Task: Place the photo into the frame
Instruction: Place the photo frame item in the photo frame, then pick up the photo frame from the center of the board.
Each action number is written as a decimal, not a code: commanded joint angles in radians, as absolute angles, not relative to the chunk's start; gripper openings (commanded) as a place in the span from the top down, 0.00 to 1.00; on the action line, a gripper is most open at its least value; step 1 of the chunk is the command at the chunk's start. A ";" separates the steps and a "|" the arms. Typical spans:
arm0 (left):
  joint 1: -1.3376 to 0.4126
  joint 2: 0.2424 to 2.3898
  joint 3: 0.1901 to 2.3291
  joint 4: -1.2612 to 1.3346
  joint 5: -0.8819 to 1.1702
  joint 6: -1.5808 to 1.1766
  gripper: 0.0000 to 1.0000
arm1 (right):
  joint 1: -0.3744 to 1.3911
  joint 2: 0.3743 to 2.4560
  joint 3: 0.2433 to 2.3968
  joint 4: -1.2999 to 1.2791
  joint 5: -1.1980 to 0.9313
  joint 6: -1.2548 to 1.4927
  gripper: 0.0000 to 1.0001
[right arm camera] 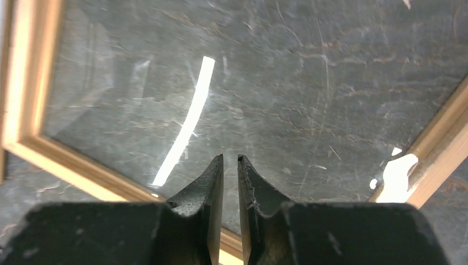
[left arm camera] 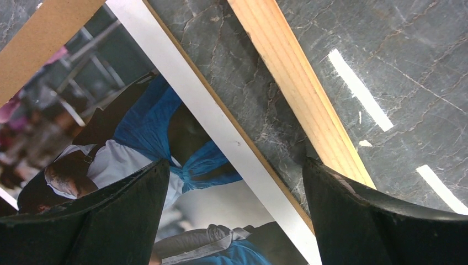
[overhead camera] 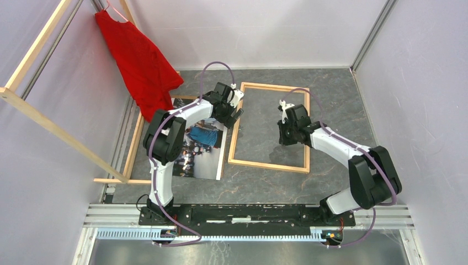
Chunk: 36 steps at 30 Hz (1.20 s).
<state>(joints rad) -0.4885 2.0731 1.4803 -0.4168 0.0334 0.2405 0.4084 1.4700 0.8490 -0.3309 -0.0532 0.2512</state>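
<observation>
The photo [overhead camera: 207, 160] lies face up left of the frame, on a brown backing board [left arm camera: 38, 49]. In the left wrist view the photo [left arm camera: 138, 127] shows blue clothes and a white border. The thin light-wood frame [overhead camera: 269, 165] lies flat on the dark table; its left rail [left arm camera: 298, 94] runs beside the photo's right edge. My left gripper [overhead camera: 237, 115] is open and empty, low over the photo's upper right edge, and its jaws [left arm camera: 234, 182] straddle that edge and the gap to the rail. My right gripper [overhead camera: 286, 141] hovers inside the frame opening, its jaws [right arm camera: 230, 160] nearly together with nothing between them.
A red shirt [overhead camera: 141, 61] hangs on a hanger at the back left. Long wooden rack bars [overhead camera: 55, 130] slant along the left wall, and one bar [overhead camera: 132, 146] lies beside the backing board. Walls close in the table on three sides.
</observation>
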 commanded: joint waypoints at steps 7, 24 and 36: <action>-0.497 2.040 1.458 -0.387 0.045 0.262 0.04 | 0.231 1.393 0.882 -0.337 -0.034 0.329 0.23; -0.519 2.105 1.520 -0.390 0.032 0.257 0.04 | 0.040 1.566 0.708 -0.030 -0.232 0.424 0.10; -0.592 2.143 1.521 -0.390 0.064 0.260 0.04 | 0.020 1.231 0.514 0.442 -0.823 0.812 0.19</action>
<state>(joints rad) -0.5072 2.0964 1.5177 -0.4213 -0.0799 0.2665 -0.0257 1.3888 0.5224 0.1539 -0.3672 0.5526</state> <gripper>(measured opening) 0.959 0.835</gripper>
